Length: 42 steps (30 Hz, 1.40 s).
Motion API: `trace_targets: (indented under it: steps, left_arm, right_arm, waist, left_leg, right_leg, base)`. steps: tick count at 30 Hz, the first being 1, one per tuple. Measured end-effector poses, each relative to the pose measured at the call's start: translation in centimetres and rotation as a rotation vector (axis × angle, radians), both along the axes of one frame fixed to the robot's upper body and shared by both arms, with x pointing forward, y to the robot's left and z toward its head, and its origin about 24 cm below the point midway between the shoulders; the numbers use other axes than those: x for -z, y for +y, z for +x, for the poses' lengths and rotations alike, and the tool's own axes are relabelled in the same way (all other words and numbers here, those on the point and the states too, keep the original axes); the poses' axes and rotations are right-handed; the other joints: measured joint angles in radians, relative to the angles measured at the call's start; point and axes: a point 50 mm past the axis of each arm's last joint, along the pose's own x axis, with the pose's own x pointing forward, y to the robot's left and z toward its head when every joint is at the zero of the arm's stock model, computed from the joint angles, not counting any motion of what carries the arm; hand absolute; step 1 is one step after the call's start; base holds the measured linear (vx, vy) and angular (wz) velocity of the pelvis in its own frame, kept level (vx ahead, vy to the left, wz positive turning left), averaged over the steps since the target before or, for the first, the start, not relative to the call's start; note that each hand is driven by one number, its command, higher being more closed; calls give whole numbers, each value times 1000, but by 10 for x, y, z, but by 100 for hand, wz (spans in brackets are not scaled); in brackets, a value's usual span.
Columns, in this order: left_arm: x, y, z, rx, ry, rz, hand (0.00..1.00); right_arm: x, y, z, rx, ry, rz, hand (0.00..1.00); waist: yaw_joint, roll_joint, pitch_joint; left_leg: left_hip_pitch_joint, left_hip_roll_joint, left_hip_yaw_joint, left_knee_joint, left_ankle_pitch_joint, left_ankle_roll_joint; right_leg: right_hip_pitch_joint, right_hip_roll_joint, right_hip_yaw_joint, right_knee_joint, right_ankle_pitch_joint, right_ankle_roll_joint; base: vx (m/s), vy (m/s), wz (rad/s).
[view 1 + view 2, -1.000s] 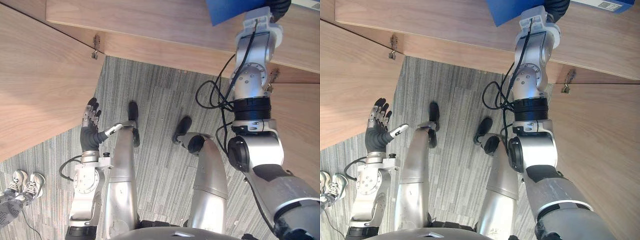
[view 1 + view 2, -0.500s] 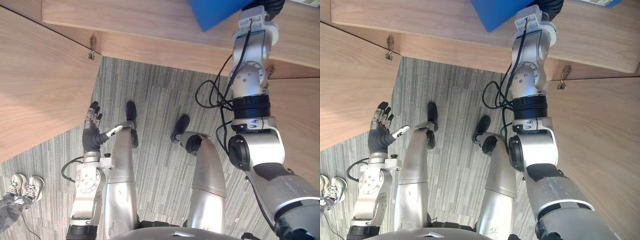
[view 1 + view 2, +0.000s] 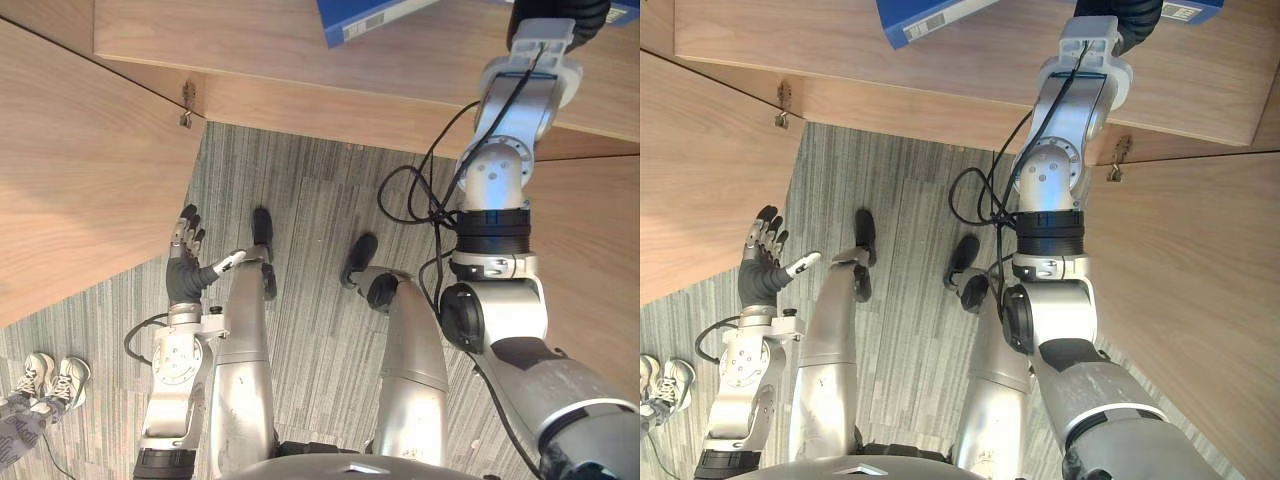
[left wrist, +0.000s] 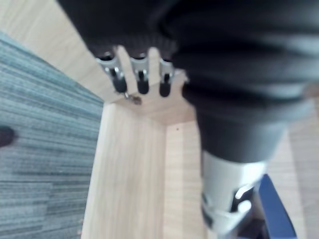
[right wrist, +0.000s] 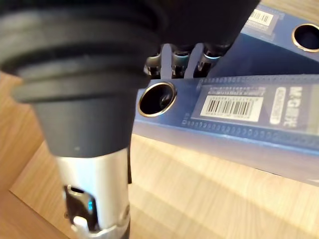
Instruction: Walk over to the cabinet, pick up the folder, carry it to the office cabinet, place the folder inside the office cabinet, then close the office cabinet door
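The blue folder (image 3: 375, 18) sits on the open cabinet's wooden shelf (image 3: 260, 50), near a second folder (image 5: 284, 30). Our right hand (image 5: 180, 56) reaches over its spine. Its fingers are open at the folder's edge, not yet gripping it. Our left hand (image 3: 184, 255) hangs open-fingered above the carpet (image 3: 310, 210). We judge the pick-up still under way, with placing and closing the door (image 3: 80, 170) left.

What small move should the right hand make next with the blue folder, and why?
Probably close the fingers on the blue folder: the right hand reaches over its spine, it rests on the wood, and a second folder lies behind it.
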Motion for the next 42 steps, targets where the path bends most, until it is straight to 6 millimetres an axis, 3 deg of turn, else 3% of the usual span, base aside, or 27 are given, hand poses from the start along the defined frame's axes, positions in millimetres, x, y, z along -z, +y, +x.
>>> trace_targets:
  steps: [8, 18, 24, 32, 42]
  left_arm:
    - [3, -4, 12, 12, 19, 17, 0]
    - [4, -3, 12, 4, 34, 27, 0]
    - [5, -3, 12, -10, 42, 39, 0]
    - [11, -3, 17, -17, 76, 36, 0]
    - [13, -3, 19, -32, 90, 33, 0]
  right_arm:
    - [5, -9, -10, 30, -26, 16, 0]
    - [49, -38, -7, 165, 154, 93, 0]
    - [55, -50, -9, 230, 214, 129, 0]
    - [58, -52, -8, 322, 287, 46, 0]
    - [56, -50, -5, 321, 314, 74, 0]
  waist:
    - [2, -5, -25]
    - [-2, -14, -37]
    - [-16, -14, -37]
    - [-22, -14, -37]
    - [-23, -14, -37]
  left_leg:
    - [7, 1, 14, 21, -30, 21]
    - [24, 5, 25, 8, -30, 15]
    - [24, 8, 28, 5, -30, 15]
    - [24, 16, 30, 2, -30, 15]
    - [31, 17, 35, -6, -29, 17]
  right_leg:
    - [22, -7, 1, -7, -4, 11]
    - [33, 3, 13, -30, 7, 8]
    - [33, 7, 15, -39, 13, 8]
    - [38, 18, 16, -63, 28, 13]
    - [40, 20, 21, -70, 34, 12]
  base:
    - [0, 0, 0]
    - [-1, 2, -2]
    - [-3, 1, -1]
    - [-4, 3, -3]
    - [-2, 1, -1]
